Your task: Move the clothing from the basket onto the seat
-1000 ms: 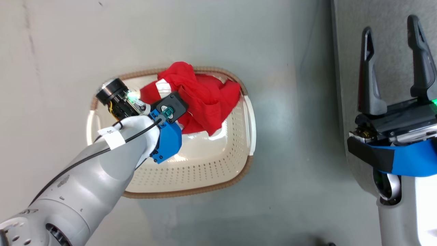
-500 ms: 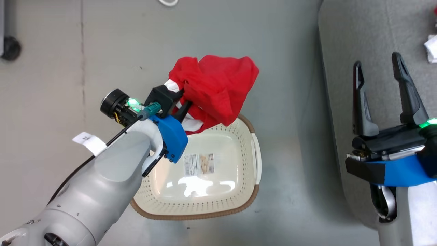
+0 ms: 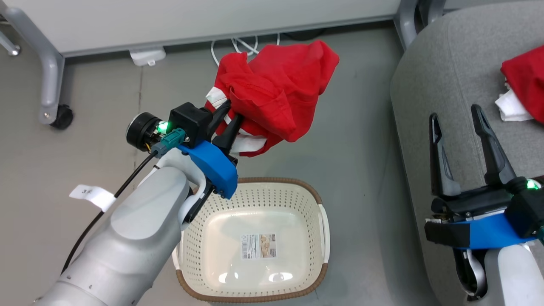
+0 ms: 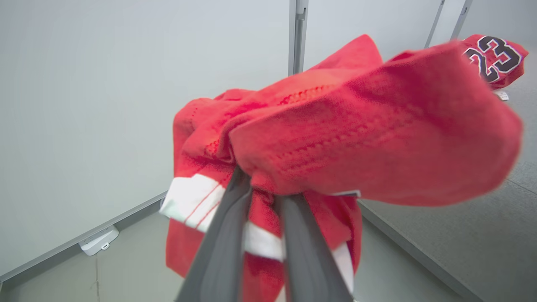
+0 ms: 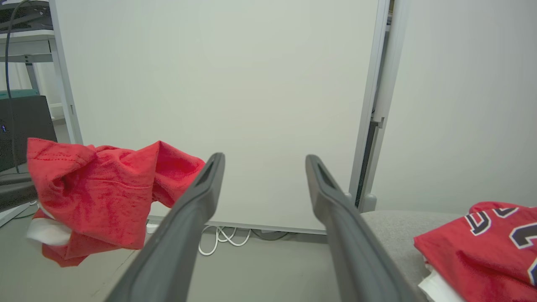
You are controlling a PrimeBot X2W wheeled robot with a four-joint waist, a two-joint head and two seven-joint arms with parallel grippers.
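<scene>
A grey seat (image 3: pixel 446 85) takes up the right side of the room. To its left, on the grey floor (image 3: pixel 361 170), stands a cream basket (image 3: pixel 263 199) with a brown rim, well apart from the seat. The bare basket bottom shows a barcode label (image 3: pixel 258 246).

A bunched red jersey (image 3: pixel 276 93) with white trim hangs in the air beyond the basket. It touches neither the basket nor the seat. The left claw (image 3: pixel 225 125) is clamped on it, the two dark fingers (image 4: pixel 226 235) drawn close together and running up into the folds. The fingertips are buried in cloth and the close view is blurred, so how much fabric lies between them is hard to judge.

A second jersey (image 3: pixel 525 80), red with a black number outlined in white, lies crumpled on the far right of the seat. White cloth shows at its lower edge.

The right claw (image 3: pixel 455 112) hovers over the near part of the seat. Its fingers are spread wide apart, holding and touching nothing, and the second jersey lies just beyond it.

White cables (image 3: pixel 238 44) lie on the floor by the far wall panel.
</scene>
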